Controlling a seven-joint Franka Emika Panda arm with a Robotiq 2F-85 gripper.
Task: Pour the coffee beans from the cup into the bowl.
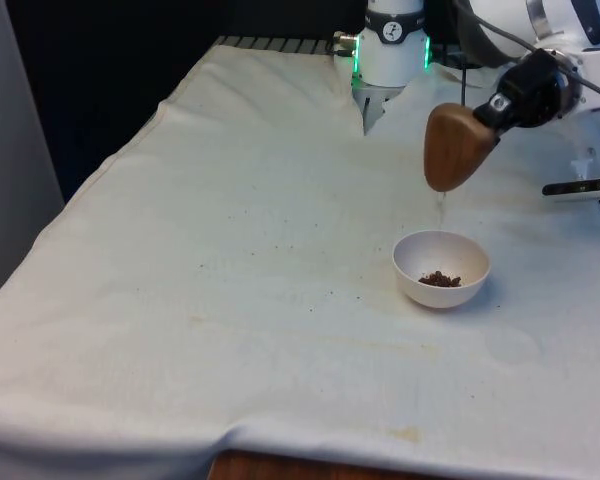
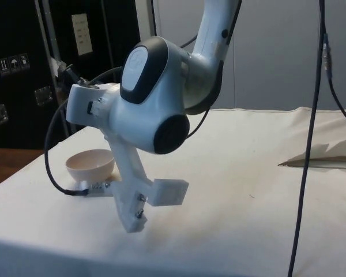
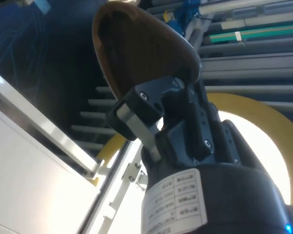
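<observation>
Cup (image 1: 453, 147): brown wooden, clamped by rim in black gripper (image 1: 496, 112), tipped mouth-down, held in air above counter (image 1: 230, 250). Wrist view: gripper (image 3: 151, 117) fingers (image 3: 136, 114) pinch cup (image 3: 136, 53) wall, one finger inside, one outside. Bowl (image 1: 441, 268): white, directly below cup, well apart from it, resting on white cloth. Coffee beans (image 1: 440, 279): small dark pile in bowl bottom. Side view: bowl (image 2: 91, 166) partly hidden behind arm. Scattered dark specks on cloth, farther from gripper than bowl.

The cup (image 1: 457, 146) looks like smooth brown wood with a soft sheen. The bowl (image 1: 441, 267), lower right of the front view, is smooth matt white. The cloth (image 1: 230, 250) is matt woven fabric.
</observation>
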